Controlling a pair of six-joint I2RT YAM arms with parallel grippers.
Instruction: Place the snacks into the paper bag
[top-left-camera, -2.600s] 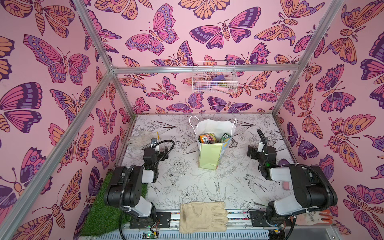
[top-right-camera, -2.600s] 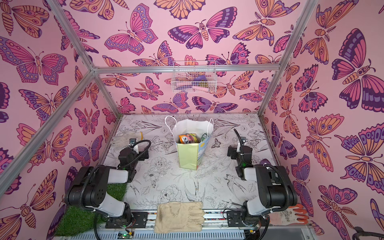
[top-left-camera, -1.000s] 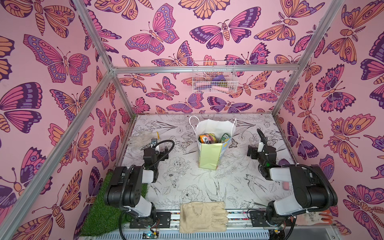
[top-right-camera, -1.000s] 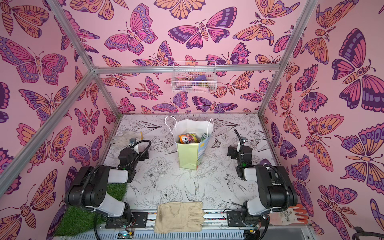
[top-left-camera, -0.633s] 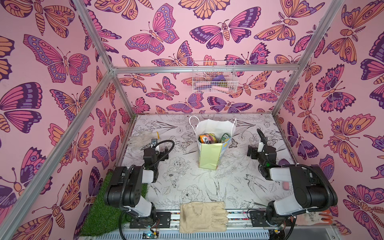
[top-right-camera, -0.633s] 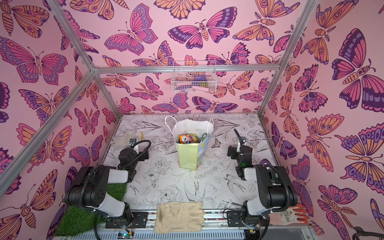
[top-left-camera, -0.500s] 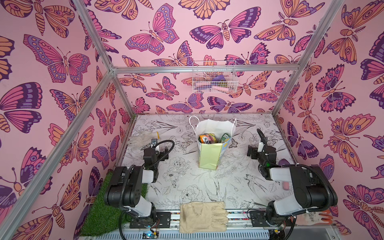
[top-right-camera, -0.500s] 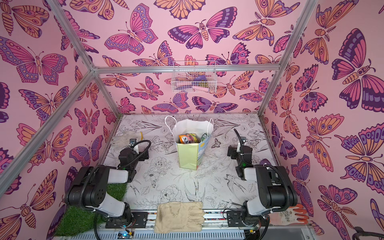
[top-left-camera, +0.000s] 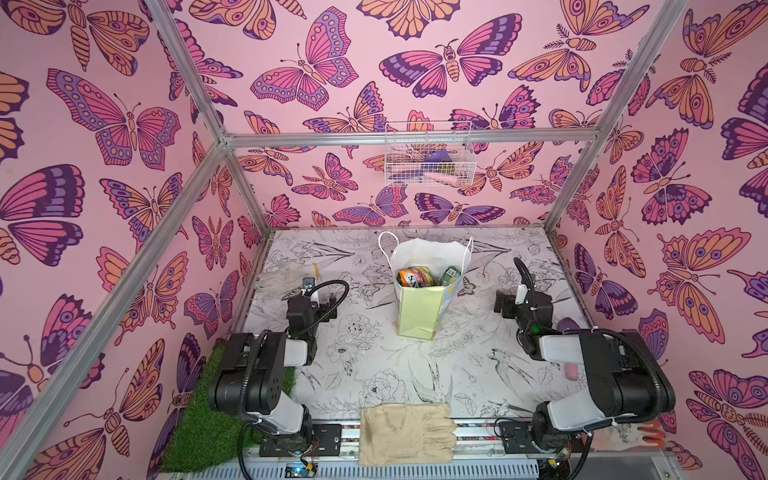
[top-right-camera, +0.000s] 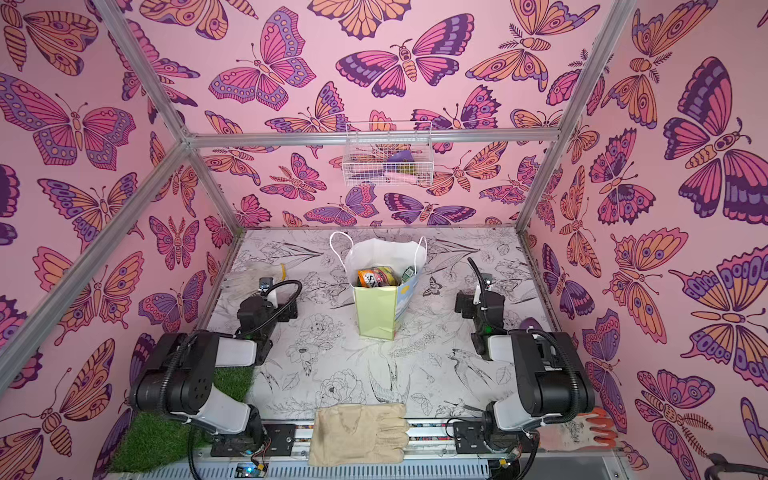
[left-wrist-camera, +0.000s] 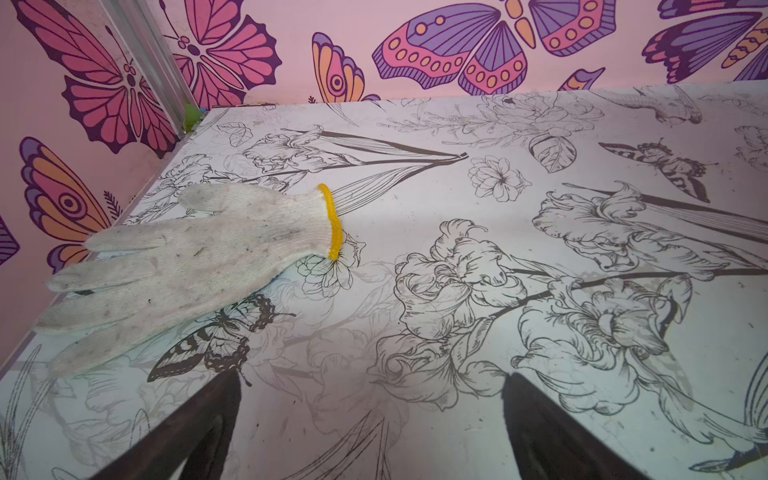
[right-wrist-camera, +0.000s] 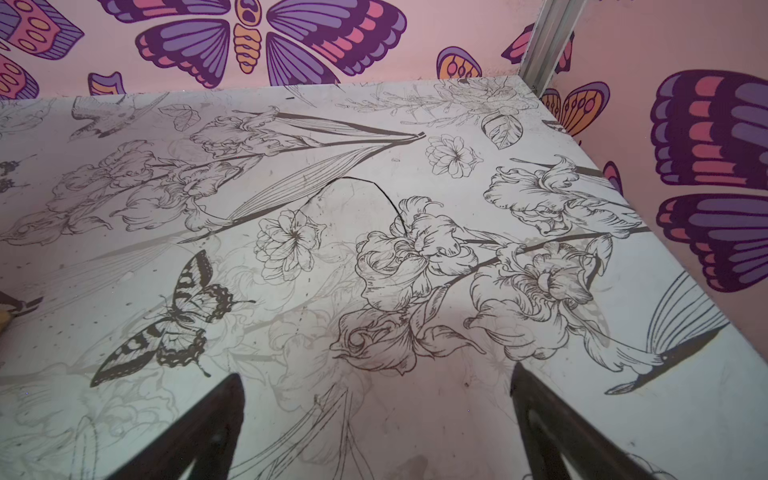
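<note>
The paper bag (top-left-camera: 417, 316) (top-right-camera: 376, 311) stands upright mid-table in both top views, white with a pale green side panel and cord handles. Snacks show in its open mouth: an orange-yellow packet (top-left-camera: 415, 277) (top-right-camera: 376, 277) and a green one (top-left-camera: 449, 276) (top-right-camera: 408, 274). My left gripper (top-left-camera: 316, 299) (left-wrist-camera: 372, 376) rests low, left of the bag and apart from it, open, with only printed tabletop between its fingers. My right gripper (top-left-camera: 519, 301) (right-wrist-camera: 376, 376) sits right of the bag, also open with nothing between its fingers. I see no loose snacks on the table.
A white knit glove (left-wrist-camera: 199, 257) with a yellow cuff lies near the far left wall, ahead of my left gripper. A beige glove (top-left-camera: 405, 432) lies on the front rail. An orange-and-white glove (top-right-camera: 582, 432) is at the front right. A wire basket (top-left-camera: 428, 160) hangs on the back wall.
</note>
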